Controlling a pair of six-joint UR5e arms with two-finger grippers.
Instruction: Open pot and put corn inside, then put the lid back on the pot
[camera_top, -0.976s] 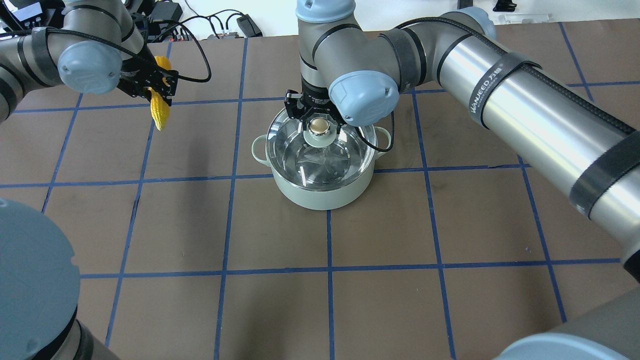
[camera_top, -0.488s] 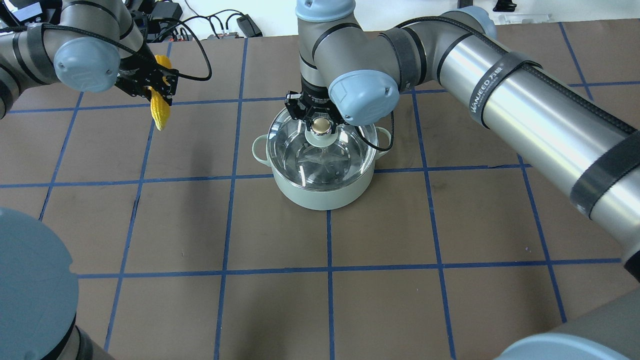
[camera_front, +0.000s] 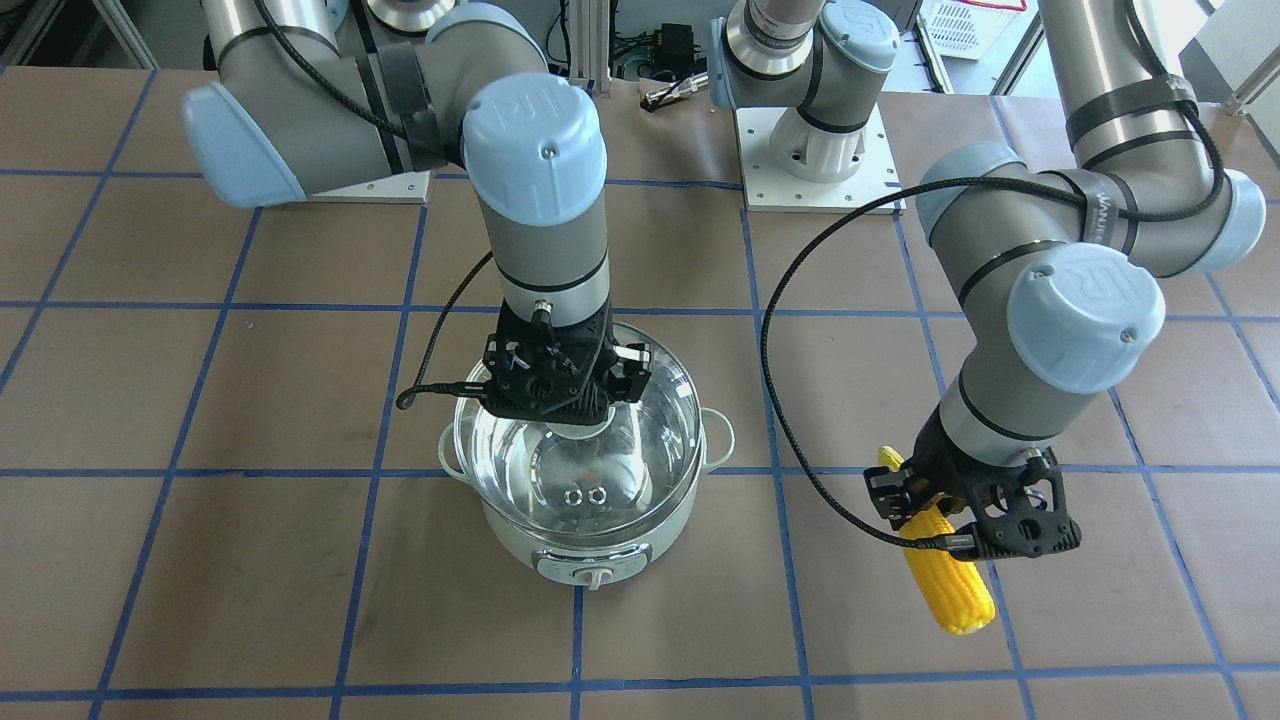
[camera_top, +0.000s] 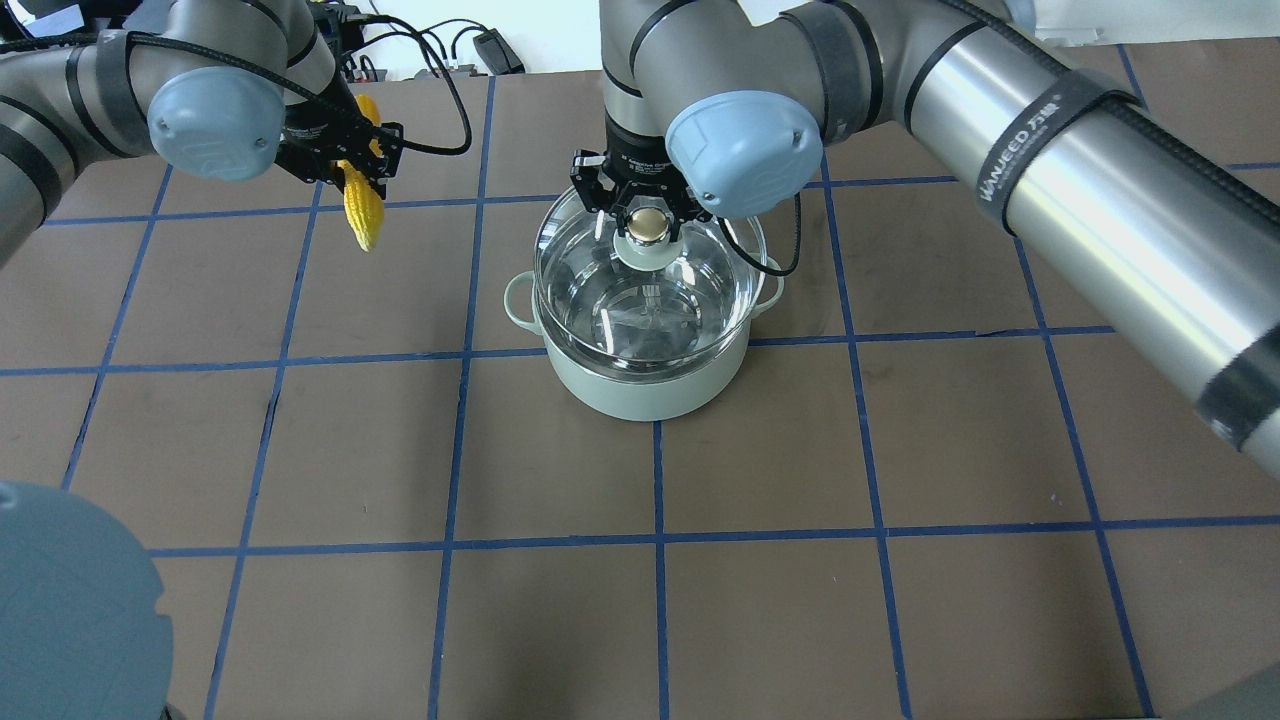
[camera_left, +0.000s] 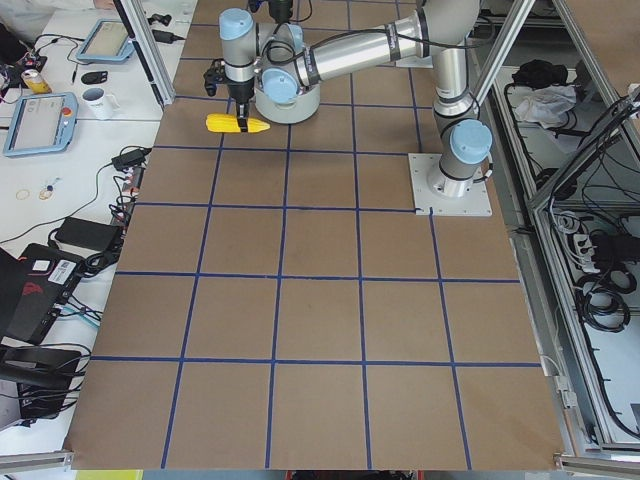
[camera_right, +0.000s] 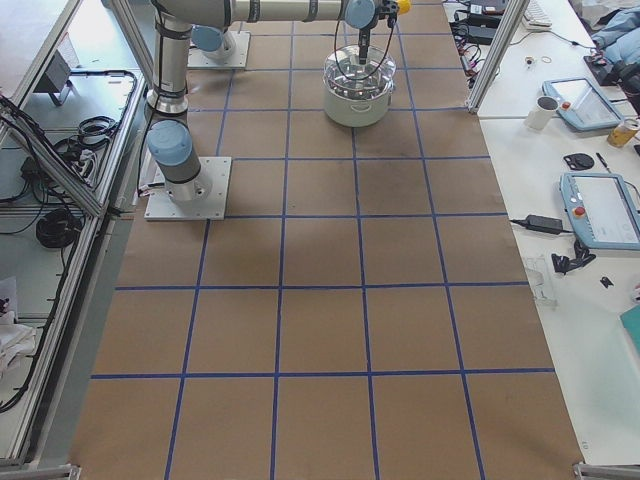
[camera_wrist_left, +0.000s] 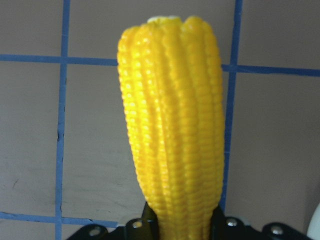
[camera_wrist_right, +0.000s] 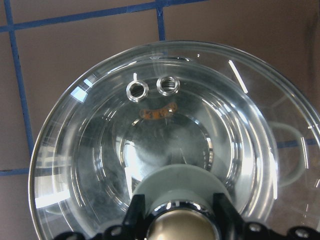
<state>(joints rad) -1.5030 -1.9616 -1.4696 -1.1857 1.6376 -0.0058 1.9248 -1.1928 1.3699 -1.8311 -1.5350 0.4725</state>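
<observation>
Lid clamped by knob in right claw, held just above pot directly beneath claw. Corn clamped in left claw, projecting past claw, clear of surface, well apart from pot.

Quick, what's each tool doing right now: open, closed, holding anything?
Left tool: closed, holding the corn.
Right tool: closed on the knob of the lid.
</observation>
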